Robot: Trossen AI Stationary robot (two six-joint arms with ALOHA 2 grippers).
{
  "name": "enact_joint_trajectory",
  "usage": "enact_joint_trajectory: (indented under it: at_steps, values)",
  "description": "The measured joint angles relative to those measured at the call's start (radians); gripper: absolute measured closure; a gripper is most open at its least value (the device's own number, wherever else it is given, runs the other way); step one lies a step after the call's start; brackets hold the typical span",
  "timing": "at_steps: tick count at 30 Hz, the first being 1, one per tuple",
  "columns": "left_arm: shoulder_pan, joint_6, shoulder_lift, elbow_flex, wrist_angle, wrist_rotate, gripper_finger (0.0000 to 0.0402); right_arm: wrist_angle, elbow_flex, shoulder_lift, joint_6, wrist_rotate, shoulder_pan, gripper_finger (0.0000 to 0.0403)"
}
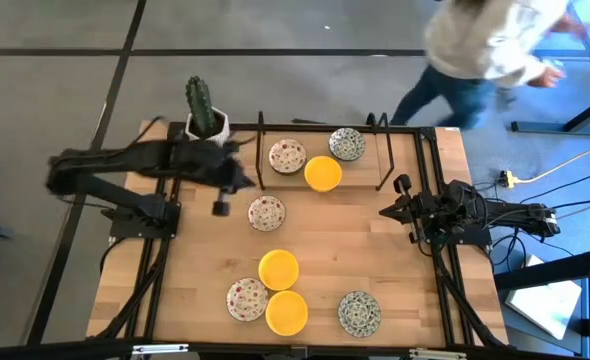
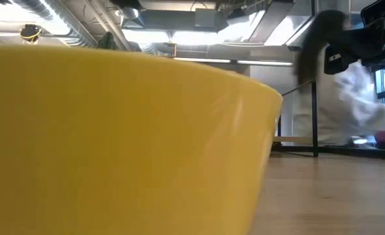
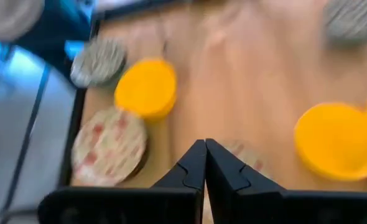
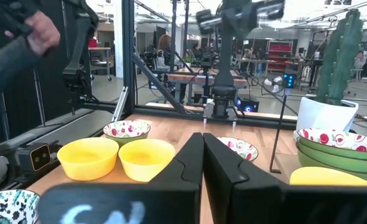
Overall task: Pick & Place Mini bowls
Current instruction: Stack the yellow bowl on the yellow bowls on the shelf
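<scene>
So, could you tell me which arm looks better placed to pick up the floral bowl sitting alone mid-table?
Left, probably. The left gripper hangs right beside that floral bowl, fingers closed, while the right gripper waits near the table's right edge, clearly farther away.

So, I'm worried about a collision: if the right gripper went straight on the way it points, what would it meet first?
Probably the cream floral bowl mid-table, just beyond the shut right gripper. If it travels above the rim, the left gripper is next; height is unclear.
</scene>
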Motion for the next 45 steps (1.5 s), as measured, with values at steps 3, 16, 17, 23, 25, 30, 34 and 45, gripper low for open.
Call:
enact_joint_trajectory:
  at_steps: [3,16,17,23,25,30,34,45]
  values:
    - [-0.008,0.020,-0.196,-0.269,0.263,0.109,0.0400,0.001,0.000,0.000,0.000,0.000,0.000,0.0391]
    - [0.016,0.069,-0.724,-0.959,0.929,0.300,0.0400,0.023,0.000,0.000,-0.021,0.009,0.000,0.0391]
    - [0.016,0.071,-0.742,-0.986,0.959,0.299,0.0400,0.032,0.000,0.000,-0.033,0.011,0.000,0.0391]
    - [0.023,0.066,-0.797,-1.115,1.102,0.274,0.0399,0.065,0.031,0.000,-0.057,0.029,0.000,0.0391]
    - [0.034,0.058,-0.813,-1.134,1.103,0.273,0.0400,0.050,0.051,0.000,-0.056,0.029,0.000,0.0391]
    - [0.074,-0.012,-0.865,-1.144,1.075,0.258,0.0399,-0.015,0.081,0.002,-0.055,0.102,0.000,0.0391]
    - [0.098,-0.031,-0.946,-1.144,0.939,0.151,0.0400,-0.022,0.081,0.002,-0.057,0.168,0.008,0.0397]
    - [0.105,-0.092,-1.105,-1.145,0.780,0.234,0.0397,-0.089,0.081,0.002,-0.087,0.213,0.016,0.0397]
